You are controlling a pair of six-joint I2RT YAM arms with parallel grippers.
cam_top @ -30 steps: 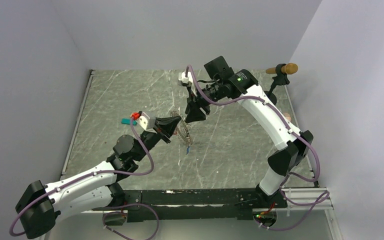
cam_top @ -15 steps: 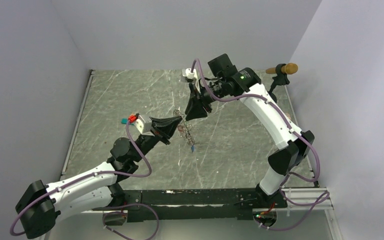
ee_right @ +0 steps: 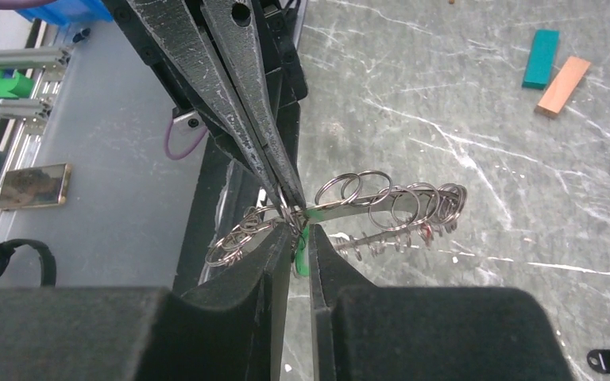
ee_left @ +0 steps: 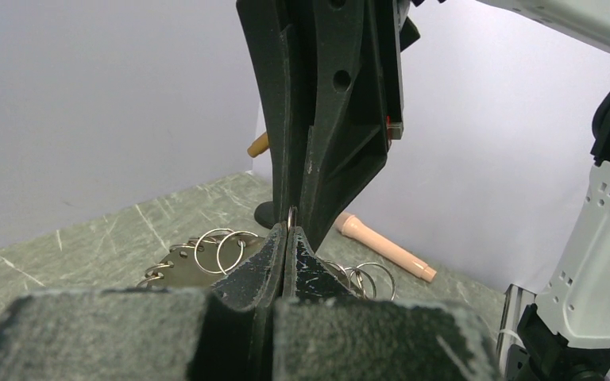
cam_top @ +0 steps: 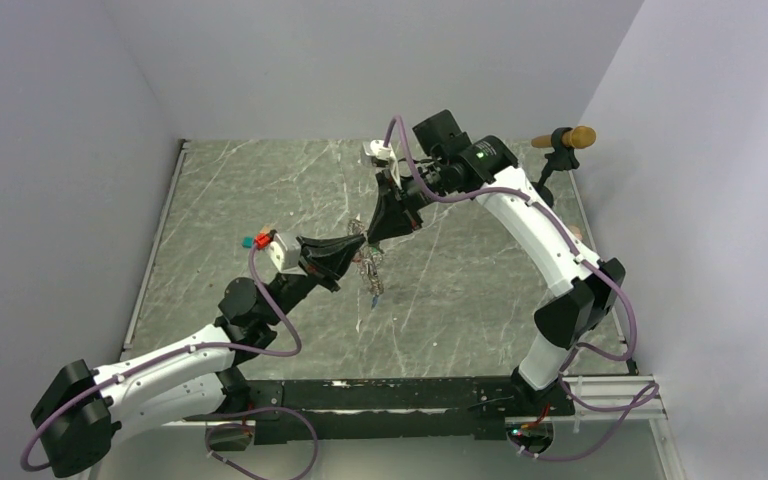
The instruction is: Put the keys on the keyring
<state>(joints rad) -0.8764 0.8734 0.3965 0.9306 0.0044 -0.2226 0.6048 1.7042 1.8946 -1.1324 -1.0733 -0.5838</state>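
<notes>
Seen from above, the left gripper (cam_top: 356,244) reaches in over the marbled table (cam_top: 260,180) and meets the right gripper (cam_top: 372,234) almost tip to tip. The keyring (cam_top: 368,264) hangs in the air just below them, with a blue key (cam_top: 376,291) at its low end. The left wrist camera shows the left jaws clenched on the keyring's rim, and a peach cylinder (ee_left: 383,247) lying beyond. The right wrist camera shows the keyring's fringe of small silver split rings (ee_right: 381,205) and a green key (ee_right: 302,258) in the narrow slit between the right fingers. Whether they pinch it cannot be told. A teal block (ee_right: 542,58) and a tan block (ee_right: 564,85) lie side by side on the left of the table.
</notes>
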